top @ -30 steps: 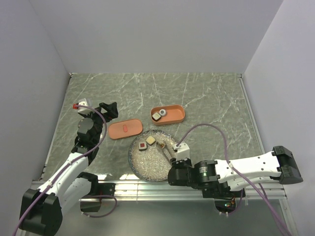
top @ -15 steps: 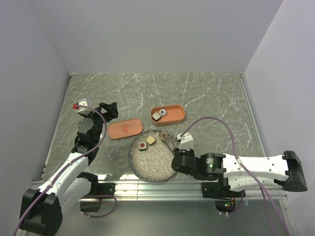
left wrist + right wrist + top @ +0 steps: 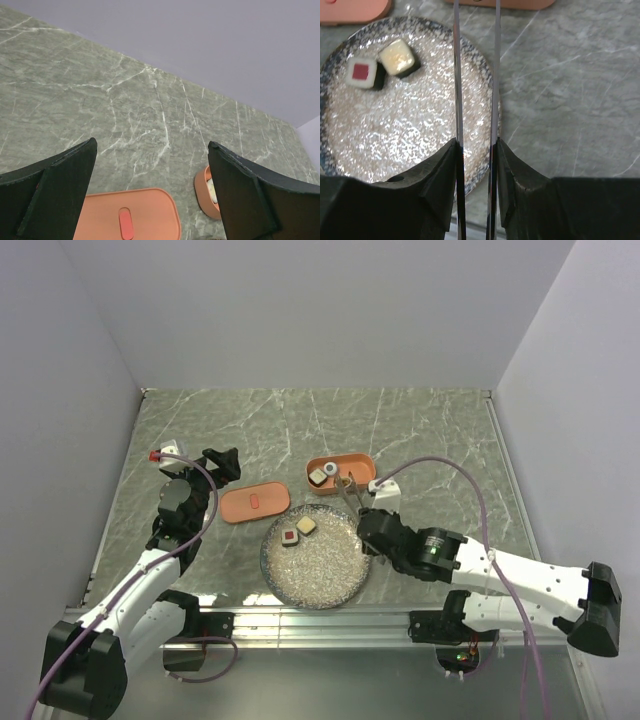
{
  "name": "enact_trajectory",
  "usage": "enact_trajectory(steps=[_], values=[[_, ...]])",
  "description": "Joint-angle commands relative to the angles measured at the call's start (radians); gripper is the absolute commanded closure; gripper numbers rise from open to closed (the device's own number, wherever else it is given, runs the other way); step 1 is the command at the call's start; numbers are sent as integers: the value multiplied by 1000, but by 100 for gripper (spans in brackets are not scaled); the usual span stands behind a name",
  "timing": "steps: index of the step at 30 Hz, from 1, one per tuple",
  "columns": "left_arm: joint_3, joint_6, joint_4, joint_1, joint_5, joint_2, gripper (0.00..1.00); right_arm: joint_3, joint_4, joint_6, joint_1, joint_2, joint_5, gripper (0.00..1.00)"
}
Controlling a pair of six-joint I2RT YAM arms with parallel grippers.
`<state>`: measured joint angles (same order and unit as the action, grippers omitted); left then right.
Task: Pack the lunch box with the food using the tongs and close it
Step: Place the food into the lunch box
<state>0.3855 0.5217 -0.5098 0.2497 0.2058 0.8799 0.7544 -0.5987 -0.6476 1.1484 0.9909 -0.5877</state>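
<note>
The salmon-orange lunch box [image 3: 358, 471] lies open behind the plate, with two pieces of food, one cream-topped [image 3: 318, 477] and one white [image 3: 331, 469], in its left end. My right gripper [image 3: 364, 508] [image 3: 476, 142] is shut on the thin metal tongs [image 3: 352, 492] [image 3: 456, 75]. Their tips reach over the box's middle, with what looks like a small brown piece [image 3: 346, 480] between them. A red-topped piece [image 3: 290, 537] [image 3: 362, 72] and a cream piece [image 3: 306, 526] [image 3: 397, 57] sit on the plate. The lid [image 3: 255, 503] [image 3: 135, 215] lies flat below my open left gripper [image 3: 222, 465] [image 3: 152, 150].
The round speckled grey plate [image 3: 320, 575] [image 3: 395, 130] sits in front of the lunch box, near the table's front edge. In the left wrist view the box's left end [image 3: 204, 192] shows beside the right finger. White walls close in the marble table [image 3: 430, 440].
My right arm has swung from the plate's right side back toward the lunch box, carrying the tongs and the brown piece off the plate. The left arm has not moved.
</note>
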Motion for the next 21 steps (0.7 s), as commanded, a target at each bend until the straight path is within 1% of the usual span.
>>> enact_trajectory(steps=[1, 5, 11, 15, 21], values=[[6, 15, -30, -4, -8, -4, 1, 66, 120, 103, -85, 9, 31, 74], [6, 17, -32, -6, -8, 1, 1, 98, 149, 146, -160, 49, 84, 74], [6, 14, -36, -6, -6, 7, 1, 106, 201, 183, -223, 140, 143, 74], [7, 14, -39, -6, -6, 14, 1, 106, 226, 193, -252, 195, 167, 74], [7, 12, -42, -4, -3, 21, 0, 97, 252, 207, -260, 206, 219, 74]])
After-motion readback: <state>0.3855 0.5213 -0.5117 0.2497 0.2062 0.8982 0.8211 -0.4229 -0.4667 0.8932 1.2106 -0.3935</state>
